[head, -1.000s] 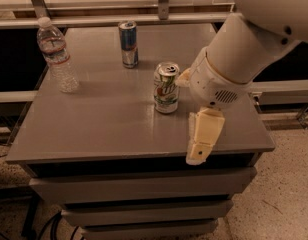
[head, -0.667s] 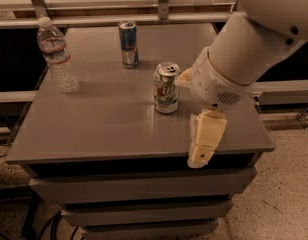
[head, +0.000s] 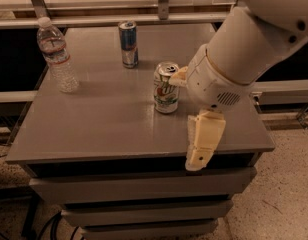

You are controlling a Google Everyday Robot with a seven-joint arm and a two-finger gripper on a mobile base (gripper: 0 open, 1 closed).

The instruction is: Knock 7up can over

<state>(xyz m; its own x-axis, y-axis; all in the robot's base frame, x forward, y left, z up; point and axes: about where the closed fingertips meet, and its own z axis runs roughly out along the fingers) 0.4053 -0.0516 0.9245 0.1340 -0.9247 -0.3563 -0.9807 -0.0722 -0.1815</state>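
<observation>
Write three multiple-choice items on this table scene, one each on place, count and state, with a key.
1. Where is the gripper?
A. Close by the right side of the 7up can
B. On the floor
C. Under the table

2. How many cans stand on the table?
A. One
B. Two
C. Four

3. The 7up can is:
A. Upright
B. On its side
C. Crushed

Key:
1 A, the gripper hangs just right of the can.
2 B, the 7up can plus the blue-and-silver can.
3 A, its silver top faces up.
</observation>
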